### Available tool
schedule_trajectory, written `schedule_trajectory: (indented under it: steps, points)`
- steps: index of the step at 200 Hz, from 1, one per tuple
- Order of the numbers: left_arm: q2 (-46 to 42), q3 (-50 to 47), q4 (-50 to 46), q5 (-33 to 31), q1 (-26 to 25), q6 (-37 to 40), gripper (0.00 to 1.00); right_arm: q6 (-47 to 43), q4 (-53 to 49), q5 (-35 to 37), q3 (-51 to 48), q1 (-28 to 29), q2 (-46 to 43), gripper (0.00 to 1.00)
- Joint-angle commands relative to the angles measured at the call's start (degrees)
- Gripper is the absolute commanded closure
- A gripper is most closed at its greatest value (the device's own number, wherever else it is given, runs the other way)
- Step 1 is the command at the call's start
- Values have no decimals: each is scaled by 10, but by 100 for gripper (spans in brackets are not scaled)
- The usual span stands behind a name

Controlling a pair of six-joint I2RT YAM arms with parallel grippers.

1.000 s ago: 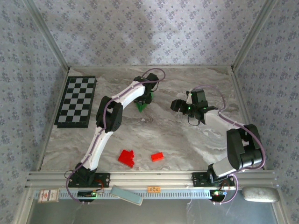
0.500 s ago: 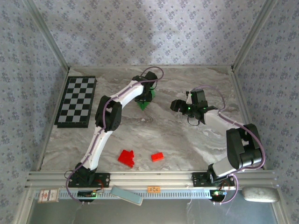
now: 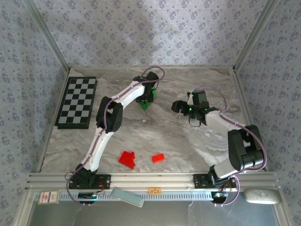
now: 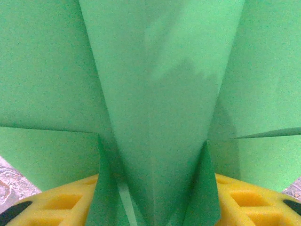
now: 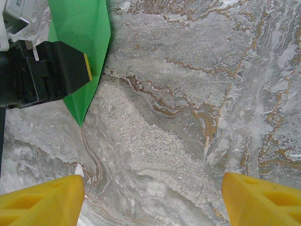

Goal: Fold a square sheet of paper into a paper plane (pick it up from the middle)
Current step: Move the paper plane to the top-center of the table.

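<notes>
The square sheet of paper (image 3: 145, 104) is bright green and folded into a narrow pointed shape, its tip pointing toward the near side. My left gripper (image 3: 146, 95) is part open around it at the back middle of the table. In the left wrist view the green folds (image 4: 155, 94) spread out ahead, between the yellow fingers (image 4: 56, 207). The right wrist view has the paper (image 5: 80, 33) at the top left with the left gripper's black finger (image 5: 61, 68) across it. My right gripper (image 3: 178, 106) (image 5: 153, 202) hovers open to the right of the paper, with only marble between its fingers.
A black-and-white checkered board (image 3: 76, 102) lies at the left. Two small red blocks (image 3: 127, 159) (image 3: 159, 158) sit near the front edge. Patterned walls close in the table (image 3: 188, 136) on three sides, and an aluminium rail (image 3: 150, 180) runs along the front.
My left gripper has carried the folded paper a little toward the back and right. The right arm has hardly moved.
</notes>
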Motion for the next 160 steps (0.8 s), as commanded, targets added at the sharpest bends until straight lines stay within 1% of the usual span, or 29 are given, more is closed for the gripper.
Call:
schedule_trajectory:
  steps: [1,43,130,160]
  points:
    - [3,20,-28,21,0,5,48,6,-3,-3,-2,1,5,21]
    - [-38,21,-23,13,-1,-5,47,7,-3,-2,1,2,6,21]
    - [-70,21,-29,-1,-4,-7,46,6,-8,-1,5,3,5,21]
    - [-99,19,-35,-19,-8,-5,45,1,-21,3,14,3,-4,21]
